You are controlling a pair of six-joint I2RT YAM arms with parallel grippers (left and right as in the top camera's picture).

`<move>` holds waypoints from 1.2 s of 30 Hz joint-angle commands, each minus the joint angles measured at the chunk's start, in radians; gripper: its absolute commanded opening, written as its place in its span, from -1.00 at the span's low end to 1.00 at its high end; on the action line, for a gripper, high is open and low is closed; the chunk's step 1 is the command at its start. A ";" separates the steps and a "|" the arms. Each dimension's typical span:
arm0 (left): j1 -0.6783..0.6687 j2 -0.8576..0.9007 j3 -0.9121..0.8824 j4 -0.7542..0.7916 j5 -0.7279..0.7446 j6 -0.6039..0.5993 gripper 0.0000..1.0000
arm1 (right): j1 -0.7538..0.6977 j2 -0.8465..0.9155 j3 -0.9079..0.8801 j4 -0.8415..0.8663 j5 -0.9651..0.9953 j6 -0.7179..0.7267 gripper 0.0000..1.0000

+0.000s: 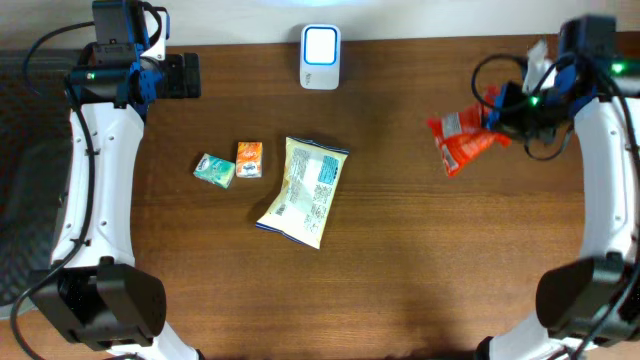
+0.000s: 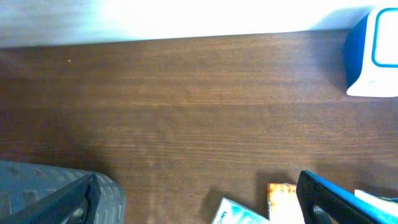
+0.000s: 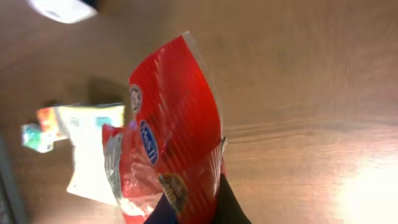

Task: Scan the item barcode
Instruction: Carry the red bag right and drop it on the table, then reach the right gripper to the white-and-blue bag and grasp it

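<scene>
Close against the right wrist camera, a red packet (image 3: 177, 124) fills the middle of that view, crinkled and glossy, with a blue oval logo on its face. The right hand (image 3: 189, 204) is clamped on the packet's lower end, its dark fingers pressed together over the foil. From overhead, the packet sits at the right side of the surface (image 1: 400, 260), sticking out leftward from the hand. It looks raised off the wood rather than lying flat.

At the far edge, about midway across, stands the scanner (image 1: 320, 55), a white block with a blue-lit window. It is well apart from the packet, to the left and farther back.

Three more things lie left of centre. A yellow-and-white bag (image 1: 303, 190) lies flat, tilted, nearest the middle. Just beside its left edge is an orange pack (image 1: 249, 159), and a teal pack (image 1: 214, 170) touches that one on the left.

The left hand (image 1: 183, 75) is at the far left corner, pointing right toward the scanner. Its fingers (image 2: 329, 196) stand wide apart with nothing between them, only wood and parts of the teal and orange packs below.
</scene>
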 commanded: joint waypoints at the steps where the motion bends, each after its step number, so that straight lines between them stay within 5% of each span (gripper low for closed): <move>1: 0.000 -0.020 0.002 0.002 0.010 -0.003 0.98 | -0.073 0.013 -0.180 0.081 -0.038 0.016 -0.92; 8: 0.000 -0.020 0.002 0.002 0.010 -0.003 0.98 | -0.192 0.013 -0.569 0.378 -0.036 0.079 -0.92; 15: 0.000 -0.020 0.002 0.002 0.010 -0.003 0.98 | -0.270 0.013 -0.642 0.536 0.084 0.133 -0.89; 17: 0.000 -0.020 0.002 0.002 0.010 -0.003 0.98 | -0.299 0.012 -0.641 0.540 0.086 0.132 -0.45; 19: 0.000 -0.020 0.002 0.002 0.010 -0.003 0.98 | -0.312 0.012 -0.620 0.500 0.083 0.130 0.22; 23: 0.000 -0.020 0.002 0.002 0.010 -0.003 0.98 | -0.299 0.008 -0.464 0.321 0.038 0.085 0.50; 28: 0.000 -0.020 0.002 0.002 0.010 -0.003 0.99 | -0.092 0.004 -0.237 0.224 -0.095 0.000 0.56; 36: 0.000 -0.020 0.002 0.002 0.010 -0.003 0.98 | 0.433 0.105 -0.253 0.455 -0.130 0.240 0.57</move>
